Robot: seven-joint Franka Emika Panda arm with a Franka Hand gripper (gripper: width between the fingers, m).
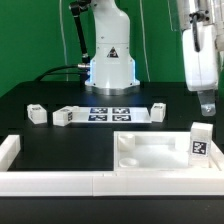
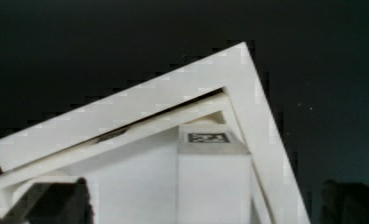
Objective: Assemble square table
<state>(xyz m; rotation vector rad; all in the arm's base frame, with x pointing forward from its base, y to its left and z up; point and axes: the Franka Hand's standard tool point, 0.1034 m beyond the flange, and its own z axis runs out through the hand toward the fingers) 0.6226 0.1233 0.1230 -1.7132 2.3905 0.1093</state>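
The square table top (image 1: 150,152) lies white and rimmed at the front of the exterior view's right. One tagged white leg (image 1: 199,141) stands upright at its right corner. My gripper (image 1: 207,103) hangs just above that leg, apart from it. In the wrist view the top's corner rim (image 2: 154,98) points away and the leg (image 2: 184,175) with its tag rises toward the camera between my dark fingers (image 2: 49,205). The gripper (image 2: 199,212) is open, jaws wide apart on either side of the leg. Three more legs lie loose: two at the left (image 1: 37,113) (image 1: 68,116), one (image 1: 158,110) right of centre.
The marker board (image 1: 110,112) lies flat in front of the robot base (image 1: 108,60). Low white border walls run along the front (image 1: 60,181) and the exterior view's left (image 1: 9,150). The table surface is black.
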